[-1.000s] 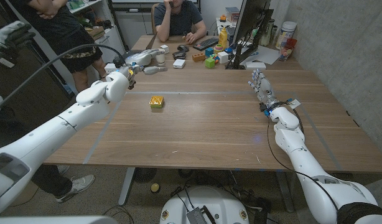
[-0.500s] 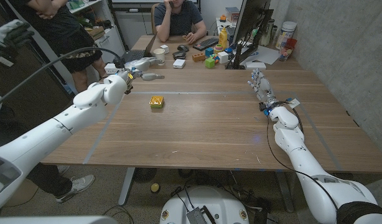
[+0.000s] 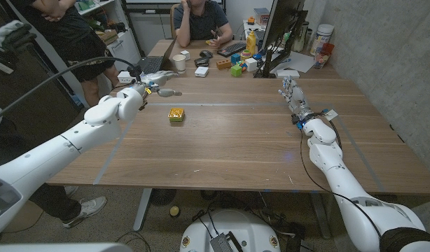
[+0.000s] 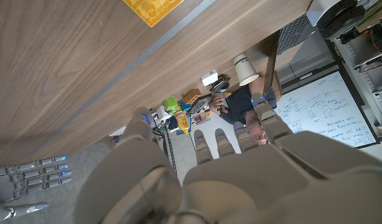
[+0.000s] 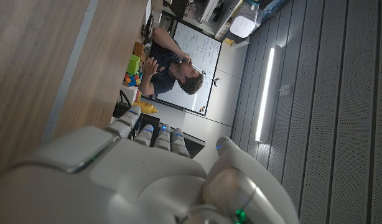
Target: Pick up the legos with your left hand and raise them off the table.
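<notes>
Head view, upper left: person in dark clothes stood beside the table. Left hand hung above the table's upper-left part, fingers spread wide, holding nothing; wrist view showed its fingers reaching out apart. Yellow legos sat on the wood just right of and below that hand, near frame centre-left, not touched; same block appeared at top edge of left wrist view. Top centre: seated person behind the table, with cup, keyboard, coloured blocks and monitor around. Whiteboard in left wrist view carried blue writing, too small to read. Right side: right hand hung above the table, fingers straight and slightly apart, empty
</notes>
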`<state>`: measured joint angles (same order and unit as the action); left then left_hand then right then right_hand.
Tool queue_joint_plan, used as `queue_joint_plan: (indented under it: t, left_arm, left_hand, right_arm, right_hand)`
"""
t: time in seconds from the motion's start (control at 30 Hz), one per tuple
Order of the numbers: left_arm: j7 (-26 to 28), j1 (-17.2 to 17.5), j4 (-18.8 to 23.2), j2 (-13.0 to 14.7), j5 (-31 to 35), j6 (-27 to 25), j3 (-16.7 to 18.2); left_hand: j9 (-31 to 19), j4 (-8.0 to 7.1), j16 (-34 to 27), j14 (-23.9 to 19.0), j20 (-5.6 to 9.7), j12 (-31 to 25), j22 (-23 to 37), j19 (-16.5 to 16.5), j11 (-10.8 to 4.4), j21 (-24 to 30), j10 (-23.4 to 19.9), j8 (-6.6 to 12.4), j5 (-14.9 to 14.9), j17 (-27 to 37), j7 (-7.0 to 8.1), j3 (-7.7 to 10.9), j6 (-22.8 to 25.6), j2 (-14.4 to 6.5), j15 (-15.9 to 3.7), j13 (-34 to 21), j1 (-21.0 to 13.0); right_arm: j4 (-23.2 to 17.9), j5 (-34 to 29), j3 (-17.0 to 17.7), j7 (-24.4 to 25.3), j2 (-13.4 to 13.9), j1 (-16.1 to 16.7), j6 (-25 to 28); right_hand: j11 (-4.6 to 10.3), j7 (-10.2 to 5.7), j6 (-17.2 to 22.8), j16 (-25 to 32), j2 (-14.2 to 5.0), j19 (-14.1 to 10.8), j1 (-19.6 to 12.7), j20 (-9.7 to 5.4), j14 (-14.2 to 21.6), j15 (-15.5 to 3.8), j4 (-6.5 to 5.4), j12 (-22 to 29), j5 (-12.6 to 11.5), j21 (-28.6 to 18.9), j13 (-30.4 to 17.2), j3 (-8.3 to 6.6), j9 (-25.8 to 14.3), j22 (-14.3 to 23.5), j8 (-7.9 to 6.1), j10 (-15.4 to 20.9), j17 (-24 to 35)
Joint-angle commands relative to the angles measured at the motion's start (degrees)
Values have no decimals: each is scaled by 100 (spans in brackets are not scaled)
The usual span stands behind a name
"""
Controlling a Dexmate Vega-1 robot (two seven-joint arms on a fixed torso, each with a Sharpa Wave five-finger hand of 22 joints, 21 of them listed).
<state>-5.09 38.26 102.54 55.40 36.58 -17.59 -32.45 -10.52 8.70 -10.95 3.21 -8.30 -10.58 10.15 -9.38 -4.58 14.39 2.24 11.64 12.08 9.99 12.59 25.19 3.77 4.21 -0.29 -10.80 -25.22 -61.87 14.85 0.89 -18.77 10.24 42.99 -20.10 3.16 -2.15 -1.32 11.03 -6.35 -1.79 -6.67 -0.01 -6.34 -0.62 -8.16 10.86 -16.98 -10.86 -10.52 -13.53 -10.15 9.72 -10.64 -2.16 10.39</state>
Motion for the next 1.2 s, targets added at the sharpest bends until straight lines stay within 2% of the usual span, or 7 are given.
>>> queue_joint_plan:
  t: [0.03, 0.57, 1.2]
  left_arm:
    - [40, -152, -341, -181, 343, -20, -211]
    - [79, -234, -835, -408, 107, 250, -389]
    - [-269, -181, -777, -331, 50, 96, -544]
  left_hand:
    - [-24, -7, 21, 78, -34, 26, 11, -7, -15, -26, 85, -12, 36, 34, 11, -18, -40, -20, 8, -16, -70]
    - [-27, -27, 11, 98, -48, 31, 13, -37, -39, -57, 195, -12, 36, 37, 12, -40, -49, -61, -6, -17, -122]
    - [-28, -35, -2, 103, -49, 17, 14, -133, -34, -63, 262, -30, 35, 41, 11, -83, -114, -54, 4, -18, -165]
  right_arm:
    - [-103, -37, -50, 67, 43, 45, -7]
    - [-137, -66, -120, 127, 98, 12, -23]
    - [-73, -89, -182, 175, 92, -49, -26]
  right_hand:
    - [56, -23, 26, 20, -40, -19, -25, 2, 20, 2, -9, 11, -32, -21, -13, 13, -17, 9, -25, 10, 20]
    - [54, -22, 48, 26, -38, -23, -28, 1, 56, 8, -4, 14, -41, -21, -13, 19, -17, 9, -31, 25, 19]
    - [61, -31, 57, 24, -46, -30, -34, -2, 77, 3, 0, 12, -51, -22, -13, 21, -18, 9, -29, 32, 17]
